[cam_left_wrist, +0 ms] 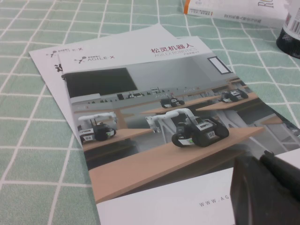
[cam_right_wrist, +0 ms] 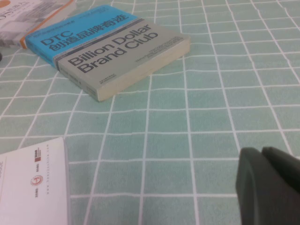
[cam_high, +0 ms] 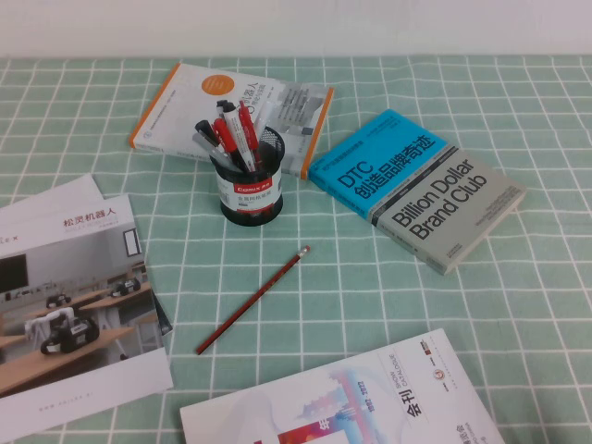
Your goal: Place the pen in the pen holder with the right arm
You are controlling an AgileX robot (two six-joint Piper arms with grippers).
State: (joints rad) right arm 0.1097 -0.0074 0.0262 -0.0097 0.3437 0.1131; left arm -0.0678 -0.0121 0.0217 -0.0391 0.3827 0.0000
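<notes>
Right now I am looking at the pencil (cam_high: 252, 301) lying flat on the green checked tablecloth (cam_high: 518, 305) near the table's middle, its eraser end pointing toward the far right, just in front of the black mesh pen holder (cam_high: 251, 190) and apart from it. That holder is standing upright toward the far edge, carrying several red-and-white pens (cam_high: 233, 129) and not touching the orange-edged book (cam_high: 185, 106) behind it. I am seeing the right gripper (cam_right_wrist: 269, 187) hovering low over bare cloth near the Billion Dollar Club book (cam_right_wrist: 117, 51), fingers pressed together and empty. The left gripper (cam_left_wrist: 265, 187) is hanging over the AgileX brochure (cam_left_wrist: 154, 126) at the left edge; it is shut and empty.
</notes>
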